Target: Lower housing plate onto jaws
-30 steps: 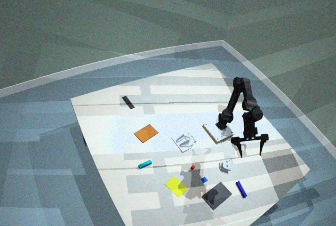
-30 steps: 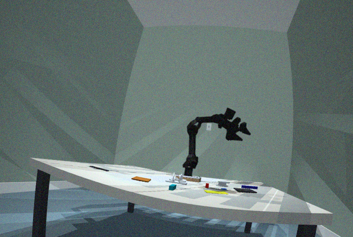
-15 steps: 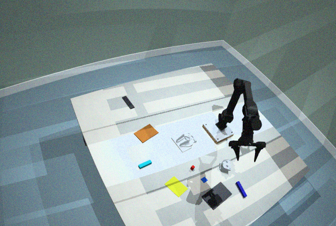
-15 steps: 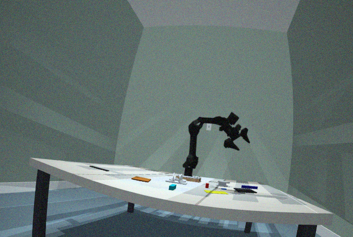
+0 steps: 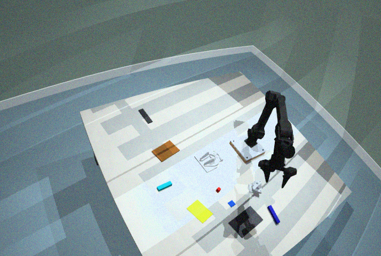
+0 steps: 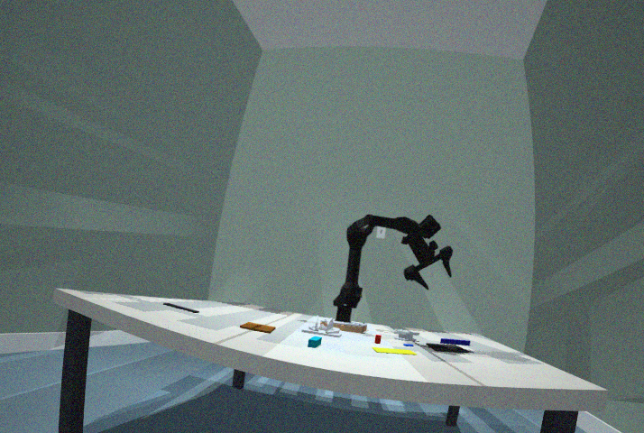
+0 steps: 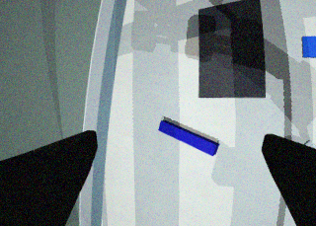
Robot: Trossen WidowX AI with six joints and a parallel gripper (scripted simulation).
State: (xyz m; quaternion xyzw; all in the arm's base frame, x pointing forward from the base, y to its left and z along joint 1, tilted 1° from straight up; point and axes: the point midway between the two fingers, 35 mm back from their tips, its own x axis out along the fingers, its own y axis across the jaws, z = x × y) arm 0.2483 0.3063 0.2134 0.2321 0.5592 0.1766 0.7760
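Note:
A pale base with two upright jaws (image 5: 208, 161) (image 6: 322, 327) stands on the table in front of the arm's base. A small pale grey part with raised bits, apparently the housing plate (image 5: 256, 188) (image 6: 407, 335), lies apart from it, nearer the dark square. Its exact pose is too small to tell. My gripper (image 5: 275, 184) (image 6: 438, 282) (image 7: 182, 142) is open and empty, high above the table, with its fingers pointing down. Neither the jaws nor the housing plate shows clearly in the wrist view.
A blue bar (image 5: 273, 214) (image 6: 455, 341) (image 7: 189, 136), dark square (image 5: 251, 215) (image 7: 249, 63), small blue square (image 5: 231, 204) (image 7: 309, 46), red cube (image 5: 218, 190) (image 6: 378, 338), yellow sheet (image 5: 199, 211), cyan bar (image 5: 164, 185), orange-brown plate (image 5: 166, 151) and dark strip (image 5: 145, 116) lie on the table.

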